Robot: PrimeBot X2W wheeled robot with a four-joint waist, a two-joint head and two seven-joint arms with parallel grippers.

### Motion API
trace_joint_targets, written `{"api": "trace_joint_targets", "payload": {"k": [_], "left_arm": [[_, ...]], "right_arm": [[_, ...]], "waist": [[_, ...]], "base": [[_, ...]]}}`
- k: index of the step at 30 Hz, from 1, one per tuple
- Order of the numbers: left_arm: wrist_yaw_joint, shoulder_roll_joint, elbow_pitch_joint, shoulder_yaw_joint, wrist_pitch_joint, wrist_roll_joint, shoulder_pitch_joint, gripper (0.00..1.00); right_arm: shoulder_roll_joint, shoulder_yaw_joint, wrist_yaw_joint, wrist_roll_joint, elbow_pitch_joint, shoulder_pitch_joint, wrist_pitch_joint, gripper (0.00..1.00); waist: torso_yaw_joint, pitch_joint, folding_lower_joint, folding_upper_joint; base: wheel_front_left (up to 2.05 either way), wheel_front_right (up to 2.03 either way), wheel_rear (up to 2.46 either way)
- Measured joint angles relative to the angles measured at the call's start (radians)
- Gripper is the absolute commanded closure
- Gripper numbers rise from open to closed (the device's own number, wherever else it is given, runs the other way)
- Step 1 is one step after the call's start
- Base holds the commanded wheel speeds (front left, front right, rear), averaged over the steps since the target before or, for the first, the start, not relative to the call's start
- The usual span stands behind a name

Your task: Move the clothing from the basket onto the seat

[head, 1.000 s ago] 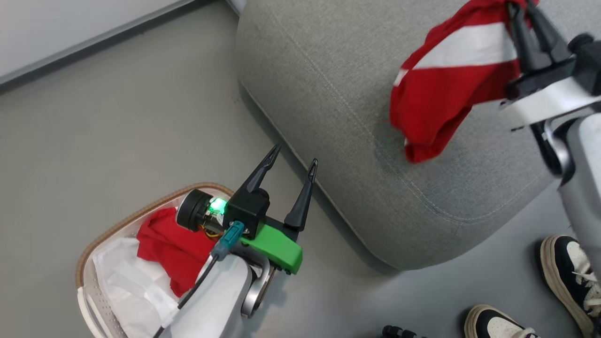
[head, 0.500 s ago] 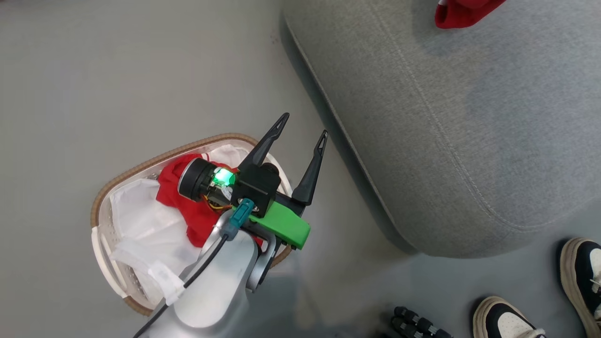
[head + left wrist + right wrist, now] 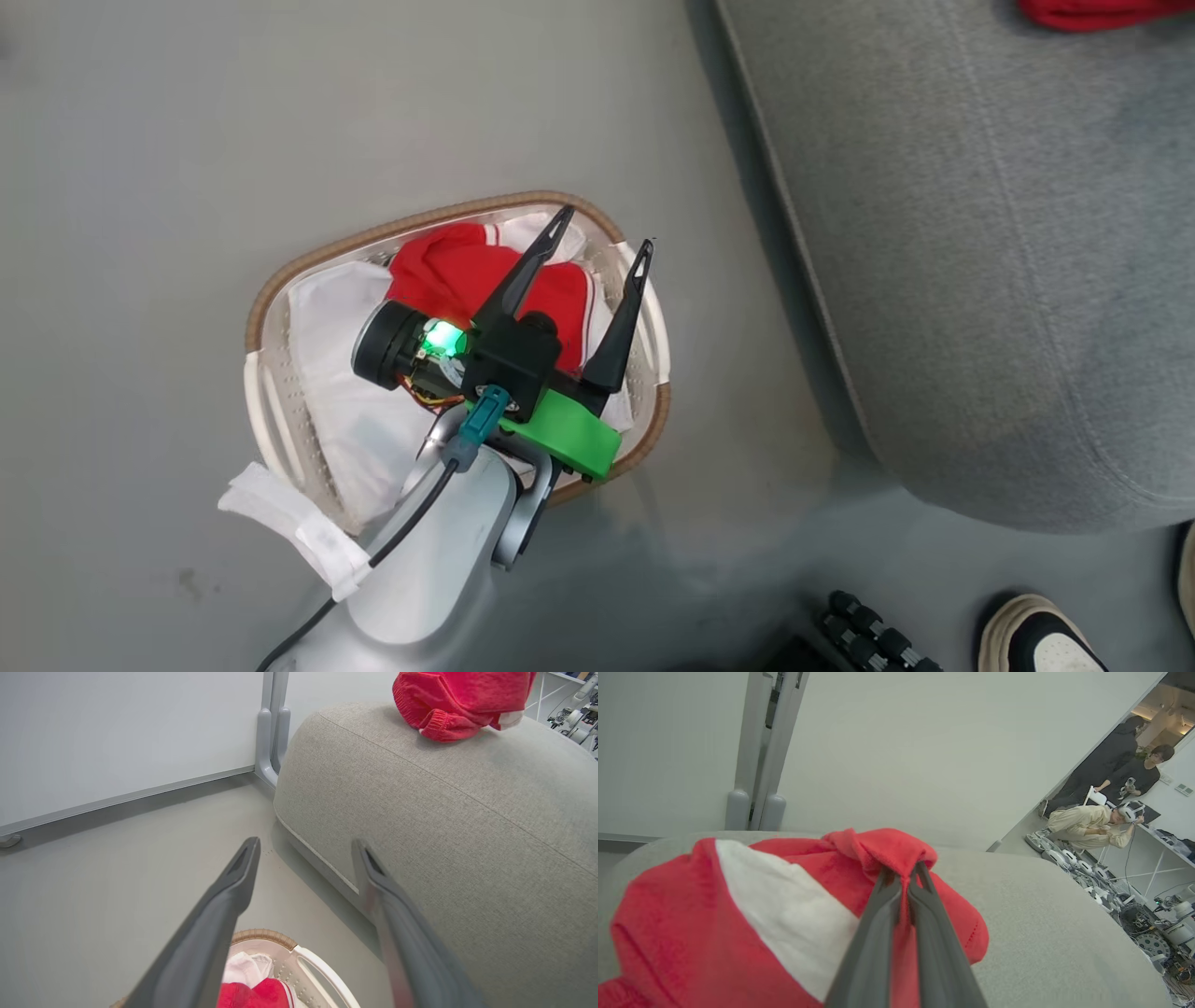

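Jaws of left end effector (image 3: pixel 607 228) spread wide above basket (image 3: pixel 467 204); right end effector (image 3: pixel 903 869) clamps clothing (image 3: pixel 682 914).

The robot's head tips down toward the basket (image 3: pixel 254 317), which now sits whole in mid-view while the seat (image 3: pixel 980 233) slides off right and the carried red garment (image 3: pixel 1092 11) shrinks to a sliver at the top edge. The left gripper (image 3: pixel 607 228) now seems to hang over the basket's red clothing (image 3: pixel 448 271), not past the rim.
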Motion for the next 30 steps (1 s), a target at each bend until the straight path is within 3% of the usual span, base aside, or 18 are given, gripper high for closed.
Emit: {"api": "trace_joint_targets", "payload": {"k": [3,5,6,14,22,30], "left_arm": [[0.003,0.000,0.002,0.004,0.000,-0.004,0.002,0.00],[0.004,0.000,0.007,0.010,0.000,-0.005,0.006,0.00],[0.006,0.000,0.010,0.014,0.000,-0.005,0.009,0.00],[0.008,0.000,0.039,0.061,0.000,0.003,0.042,0.00],[0.024,0.000,0.020,0.147,0.000,0.004,0.154,0.00],[0.026,0.000,-0.003,0.265,0.000,0.005,0.268,0.00]], "right_arm": [[0.031,-0.043,0.000,-0.027,0.054,0.039,0.000,1.00],[0.053,-0.072,0.000,-0.031,0.067,0.065,0.000,0.28],[0.064,-0.080,0.000,-0.036,0.070,0.082,0.000,0.00],[0.125,-0.095,0.000,-0.025,0.000,0.259,0.000,0.00],[0.162,0.112,0.000,0.160,-0.170,0.516,0.000,0.00],[0.225,0.207,0.000,0.238,-0.333,0.661,0.000,0.00]], "waist": [[0.021,0.009,0.0000,0.0000],[0.027,0.005,0.0000,0.0000],[0.029,0.001,0.0000,0.0000],[0.027,-0.070,-0.0001,-0.0001],[0.034,-0.196,-0.0001,-0.0001],[0.074,-0.311,-0.0002,-0.0001]], "base": [[0.00,0.00,0.00],[0.00,0.00,0.00],[0.00,0.00,0.00],[0.00,0.00,0.00],[0.00,0.00,0.00],[0.00,0.00,0.00]]}}
